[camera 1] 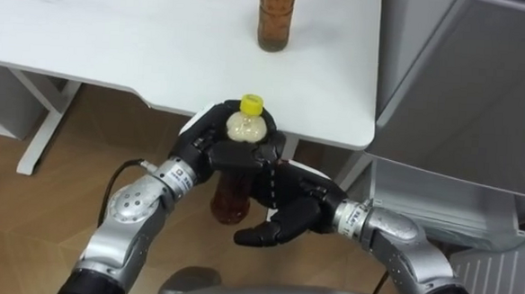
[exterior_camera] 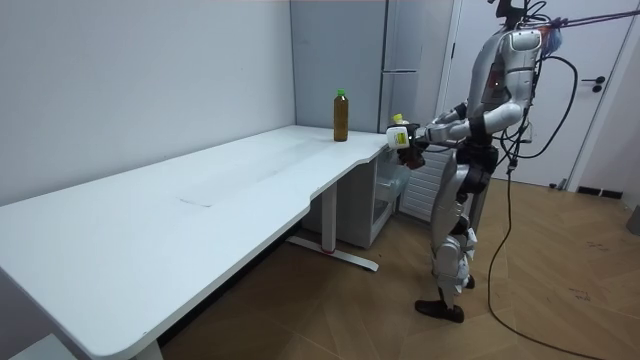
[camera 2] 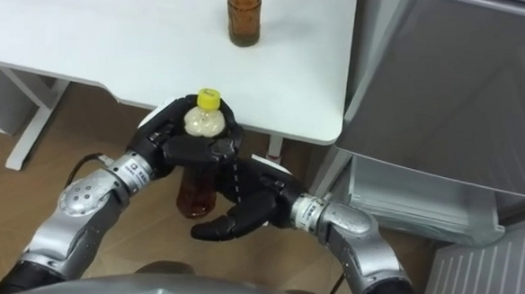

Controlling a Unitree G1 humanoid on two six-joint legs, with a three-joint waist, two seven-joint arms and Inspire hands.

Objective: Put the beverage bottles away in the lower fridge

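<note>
A bottle of amber drink with a yellow cap point(camera 1: 248, 126) is held upright in front of my chest, just off the white table's near edge point(camera 1: 273, 121). My left hand point(camera 1: 201, 150) is shut around its neck and shoulder. My right hand point(camera 1: 286, 211) lies against the bottle's right side, fingers stretched out loosely under and past it. The bottle's lower part point(camera 1: 230, 202) shows between the hands. A second amber bottle point(camera 1: 276, 17) stands upright on the table near its far right corner; in the room view it has a green cap point(exterior_camera: 341, 113). The held bottle point(exterior_camera: 398, 132) is level with the tabletop.
The grey fridge point(camera 1: 482, 77) stands right of the table. Its lower part point(camera 1: 439, 206) looks open, with a ribbed panel point(camera 1: 499, 276) at the bottom right. I stand upright on wooden floor by the table's corner point(exterior_camera: 385, 145). White table legs point(camera 1: 43, 126) are on the left.
</note>
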